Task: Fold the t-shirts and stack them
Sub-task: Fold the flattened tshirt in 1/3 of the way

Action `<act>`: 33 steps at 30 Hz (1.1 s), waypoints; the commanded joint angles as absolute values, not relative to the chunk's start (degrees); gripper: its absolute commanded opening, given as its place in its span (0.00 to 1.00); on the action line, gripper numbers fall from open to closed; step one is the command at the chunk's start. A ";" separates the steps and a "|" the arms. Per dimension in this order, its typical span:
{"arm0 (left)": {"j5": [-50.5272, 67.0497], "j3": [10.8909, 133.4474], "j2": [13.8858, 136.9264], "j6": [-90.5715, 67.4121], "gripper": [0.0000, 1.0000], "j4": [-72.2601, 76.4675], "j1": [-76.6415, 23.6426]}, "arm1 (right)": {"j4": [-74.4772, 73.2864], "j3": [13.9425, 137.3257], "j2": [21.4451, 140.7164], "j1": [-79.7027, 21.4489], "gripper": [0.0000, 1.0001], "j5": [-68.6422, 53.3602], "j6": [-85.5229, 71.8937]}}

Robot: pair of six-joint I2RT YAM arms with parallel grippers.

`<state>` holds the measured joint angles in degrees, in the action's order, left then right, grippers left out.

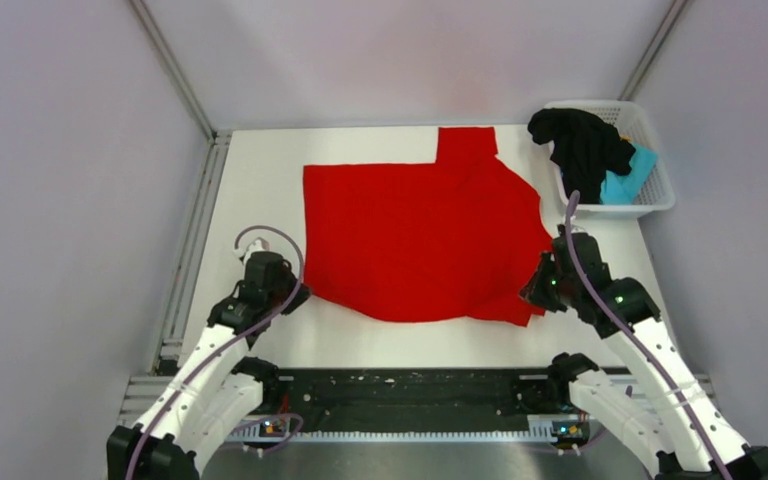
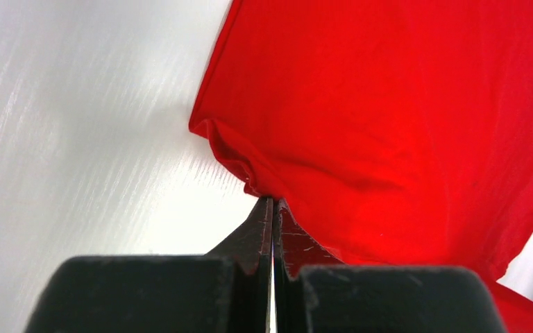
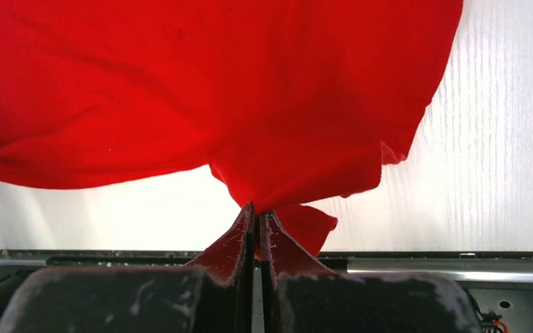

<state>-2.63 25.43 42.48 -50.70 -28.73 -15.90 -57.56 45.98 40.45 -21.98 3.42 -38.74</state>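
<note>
The red t-shirt (image 1: 415,235) lies spread over the middle of the white table, one sleeve pointing to the far edge. My left gripper (image 1: 300,293) is shut on its near left corner; in the left wrist view the cloth (image 2: 402,125) bunches at the closed tips (image 2: 273,200). My right gripper (image 1: 538,290) is shut on the near right corner; in the right wrist view the cloth (image 3: 236,90) hangs up from the closed tips (image 3: 255,208), lifted off the table. The black t-shirt (image 1: 580,140) and the light blue t-shirt (image 1: 628,178) sit in the basket.
A white lattice basket (image 1: 660,195) stands at the far right of the table. A metal rail (image 1: 190,250) runs along the table's left side. The black front rail (image 1: 410,385) lies between the arm bases. Grey walls enclose the table.
</note>
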 commanded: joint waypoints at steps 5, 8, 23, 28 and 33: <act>-4.60 28.87 39.80 -51.46 0.00 -34.33 -16.08 | -55.68 51.82 40.25 -22.58 0.00 9.50 -38.88; -4.99 29.39 37.93 -51.66 0.00 -37.56 -16.08 | -59.42 54.85 40.22 -22.50 0.00 12.17 -37.75; -5.02 27.43 33.29 -53.14 0.00 -33.69 -16.08 | -60.36 56.76 43.08 -22.55 0.00 10.00 -35.36; -8.60 28.57 37.12 -53.61 0.00 -30.76 -16.02 | -53.77 54.77 45.49 -22.52 0.00 10.03 -36.37; -11.30 29.96 43.46 -54.50 0.00 -26.08 -15.91 | -44.72 53.04 49.93 -22.53 0.00 9.18 -36.38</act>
<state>-7.25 27.66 39.79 -53.04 -32.32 -15.90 -54.39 53.91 47.31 -22.00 9.45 -36.45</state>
